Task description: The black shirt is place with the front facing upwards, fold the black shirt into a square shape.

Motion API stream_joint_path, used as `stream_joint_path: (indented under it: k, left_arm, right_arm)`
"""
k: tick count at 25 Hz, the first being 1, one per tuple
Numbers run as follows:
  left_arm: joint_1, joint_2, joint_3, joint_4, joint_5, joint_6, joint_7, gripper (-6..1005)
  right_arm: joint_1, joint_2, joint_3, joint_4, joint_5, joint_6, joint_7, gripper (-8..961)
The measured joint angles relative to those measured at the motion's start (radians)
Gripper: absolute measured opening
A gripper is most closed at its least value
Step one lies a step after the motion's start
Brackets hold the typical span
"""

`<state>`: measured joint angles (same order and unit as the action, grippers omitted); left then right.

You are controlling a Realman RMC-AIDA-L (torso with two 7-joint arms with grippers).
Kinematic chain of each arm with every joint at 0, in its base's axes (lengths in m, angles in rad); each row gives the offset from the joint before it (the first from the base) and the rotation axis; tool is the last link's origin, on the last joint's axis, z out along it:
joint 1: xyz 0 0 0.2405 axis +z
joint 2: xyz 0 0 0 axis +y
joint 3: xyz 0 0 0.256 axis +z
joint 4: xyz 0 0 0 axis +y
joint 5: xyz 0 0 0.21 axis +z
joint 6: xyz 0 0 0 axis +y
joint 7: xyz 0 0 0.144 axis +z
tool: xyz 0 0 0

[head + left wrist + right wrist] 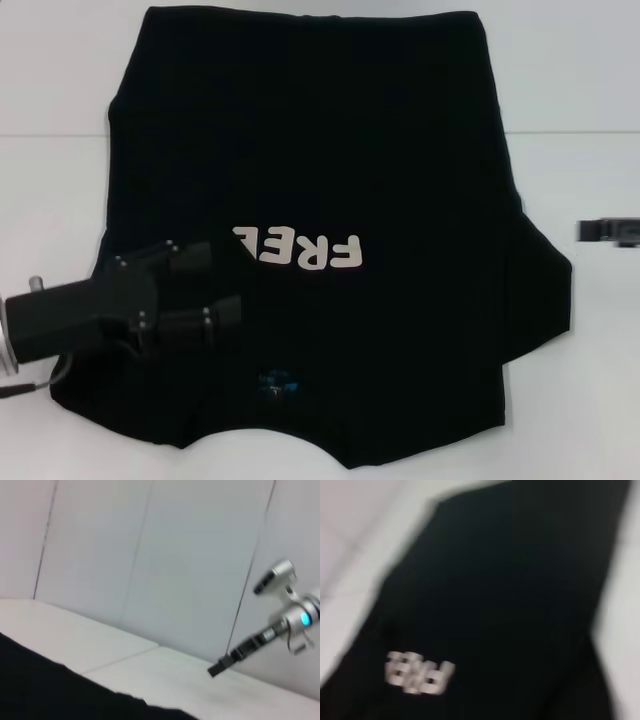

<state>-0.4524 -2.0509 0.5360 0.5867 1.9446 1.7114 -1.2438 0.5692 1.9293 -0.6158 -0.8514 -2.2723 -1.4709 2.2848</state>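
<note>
Black shirt [330,170] spread flat on the white surface [580,90], left side already folded across the letters. Left gripper [228,282] over that fold, fingers apart, holding nothing; right gripper [608,230] still moving at the right, state unclear. Best to flatten the fold before mirroring it on the right.

shirt [330,170] on table [50,80], L gripper [235,282] over its left part, R gripper [585,230] off right

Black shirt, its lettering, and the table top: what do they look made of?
Black shirt: soft matte knit cloth, likely cotton; it lies limp with folded edges. Lettering: flat white print, probably ink or vinyl. Table: smooth white hard surface, maybe laminate; material unclear. Left gripper hovers above the shirt.
</note>
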Motion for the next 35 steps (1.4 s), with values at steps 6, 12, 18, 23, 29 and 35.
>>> stream_joint_path:
  k: [6,12,18,23,29,35]
  left_arm:
    - [-0.001,-0.005,0.019,-0.001,0.018,-0.034,0.013,907]
    - [0.002,-0.008,0.019,-0.006,0.022,-0.048,0.021,907]
    - [0.004,-0.010,0.019,-0.007,0.022,-0.048,0.023,906]
    - [0.004,-0.010,0.019,-0.008,0.022,-0.056,0.023,906]
    - [0.001,-0.009,0.019,-0.008,0.022,-0.059,0.023,906]
    - [-0.002,-0.009,0.019,-0.008,0.022,-0.060,0.023,906]
  right_arm:
    - [0.118,0.001,0.015,-0.077,-0.346,-0.026,0.236,944]
    - [0.200,0.026,0.006,0.027,-0.439,0.057,0.255,945]
    - [0.229,0.016,-0.020,0.169,-0.440,0.164,0.248,945]
    - [0.234,0.023,-0.044,0.204,-0.439,0.214,0.248,944]
    - [0.244,0.028,-0.057,0.228,-0.437,0.244,0.248,944]
    - [0.250,0.035,-0.067,0.237,-0.437,0.260,0.248,903]
